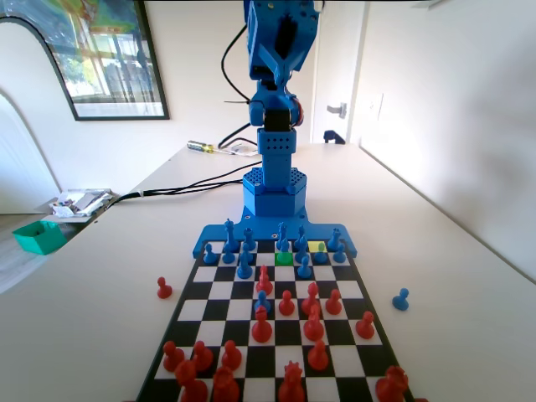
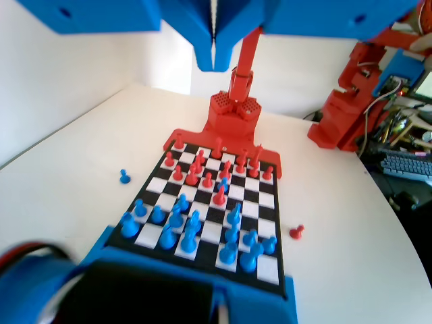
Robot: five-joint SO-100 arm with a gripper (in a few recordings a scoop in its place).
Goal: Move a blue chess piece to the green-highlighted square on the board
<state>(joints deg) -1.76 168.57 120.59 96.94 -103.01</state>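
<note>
The board (image 1: 219, 291) lies in front of the blue arm's base. The green-highlighted square (image 1: 284, 258) is in the second row from the arm, with blue pieces close around it. A yellow square (image 1: 316, 247) lies in the row nearest the arm, two columns to its right, behind a blue piece. Blue pieces (image 1: 244, 265) fill the far rows. One blue piece (image 1: 262, 301) stands among the red ones. My gripper (image 1: 275, 77) is raised high above the arm's base. In the wrist view the gripper (image 2: 214, 66) is shut, jaws pressed together with nothing between them, far above the board (image 2: 266, 200).
A blue pawn (image 1: 401, 299) stands off the board on the table to the right in the fixed view, and a red pawn (image 1: 164, 288) stands off it to the left. Red pieces (image 1: 314, 325) crowd the near half. A screwdriver (image 1: 201, 147), cables and a green box (image 1: 38, 237) lie far left.
</note>
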